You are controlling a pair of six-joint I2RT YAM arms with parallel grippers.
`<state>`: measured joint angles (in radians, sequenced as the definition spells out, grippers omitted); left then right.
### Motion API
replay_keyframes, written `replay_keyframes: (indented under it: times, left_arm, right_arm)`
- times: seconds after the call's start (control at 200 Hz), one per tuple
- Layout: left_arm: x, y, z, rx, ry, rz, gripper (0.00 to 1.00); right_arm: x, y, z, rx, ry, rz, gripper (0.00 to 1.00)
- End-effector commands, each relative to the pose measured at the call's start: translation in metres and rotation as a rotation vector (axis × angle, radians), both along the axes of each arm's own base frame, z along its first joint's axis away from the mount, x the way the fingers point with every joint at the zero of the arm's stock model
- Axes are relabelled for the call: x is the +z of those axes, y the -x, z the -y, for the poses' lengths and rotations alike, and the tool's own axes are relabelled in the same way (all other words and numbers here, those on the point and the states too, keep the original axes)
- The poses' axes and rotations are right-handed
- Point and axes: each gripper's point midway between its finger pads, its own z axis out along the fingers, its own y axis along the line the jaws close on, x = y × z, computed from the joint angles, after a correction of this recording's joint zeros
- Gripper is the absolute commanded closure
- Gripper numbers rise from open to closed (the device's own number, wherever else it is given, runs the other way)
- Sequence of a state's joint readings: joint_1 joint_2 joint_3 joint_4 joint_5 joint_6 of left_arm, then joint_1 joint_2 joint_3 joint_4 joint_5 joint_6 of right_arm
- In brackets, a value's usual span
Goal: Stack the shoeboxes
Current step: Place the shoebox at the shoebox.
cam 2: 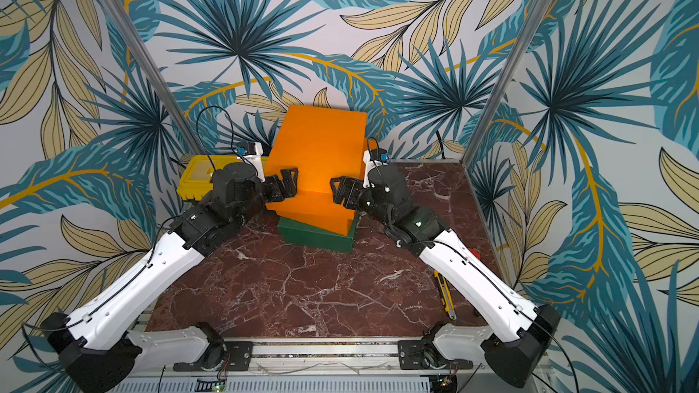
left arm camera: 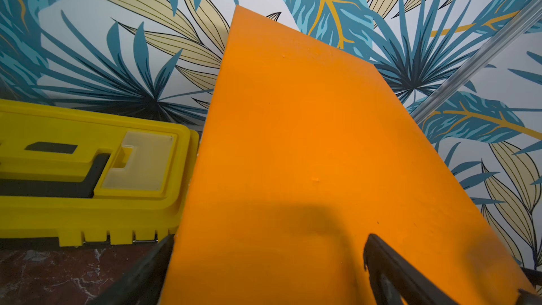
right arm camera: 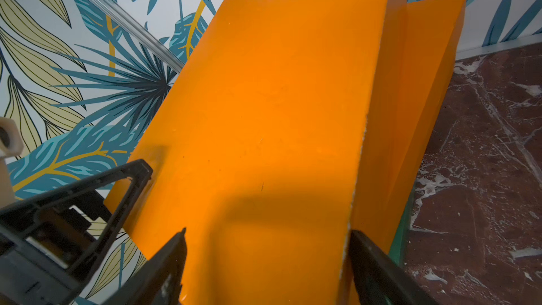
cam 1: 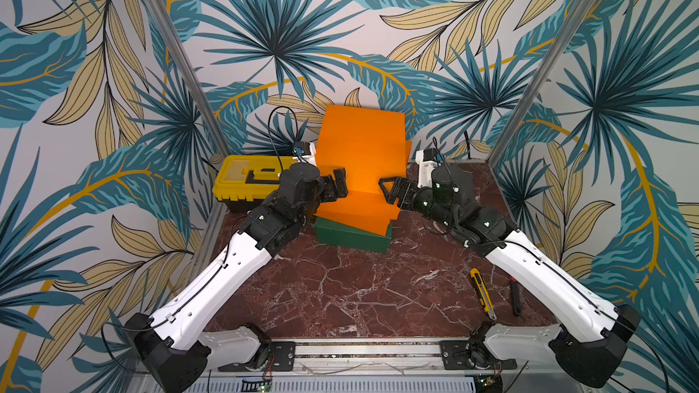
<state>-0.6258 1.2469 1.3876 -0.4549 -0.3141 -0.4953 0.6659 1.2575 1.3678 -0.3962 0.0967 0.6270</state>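
Three shoeboxes sit piled at the back middle of the table. The dark green shoebox is at the bottom. An orange shoebox lies skewed on it. A second orange shoebox lies on top. My left gripper is open at the top box's near left edge, one finger beside the edge and one over the lid. My right gripper is open at the near right edge, straddling it the same way.
A yellow-and-black toolbox stands just left of the pile, behind my left wrist. A yellow utility knife and a red-and-black tool lie at the front right on the marble table. Walls and metal posts close the back and sides.
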Motion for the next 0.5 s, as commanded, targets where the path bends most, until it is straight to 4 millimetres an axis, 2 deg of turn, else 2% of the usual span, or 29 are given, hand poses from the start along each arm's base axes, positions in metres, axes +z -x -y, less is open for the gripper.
replay_keyframes:
  times: [0.0, 0.105, 0.315, 0.491]
  left_arm:
    - [0.037, 0.002, 0.013, -0.084, 0.023, 0.076, 0.00]
    - [0.052, -0.001, 0.011, -0.085, 0.014, 0.101, 0.00]
    - [0.079, -0.005, 0.003, -0.066, 0.003, 0.164, 0.00]
    - [0.080, -0.020, 0.005, -0.062, -0.016, 0.166, 0.00]
  right_arm:
    - [0.006, 0.016, -0.005, 0.068, 0.042, 0.018, 0.11]
    - [0.024, 0.013, 0.005, 0.031, 0.079, 0.068, 0.09]
    - [0.058, -0.001, 0.009, 0.002, 0.142, 0.165, 0.09]
    - [0.067, -0.019, 0.010, -0.011, 0.135, 0.184, 0.10]
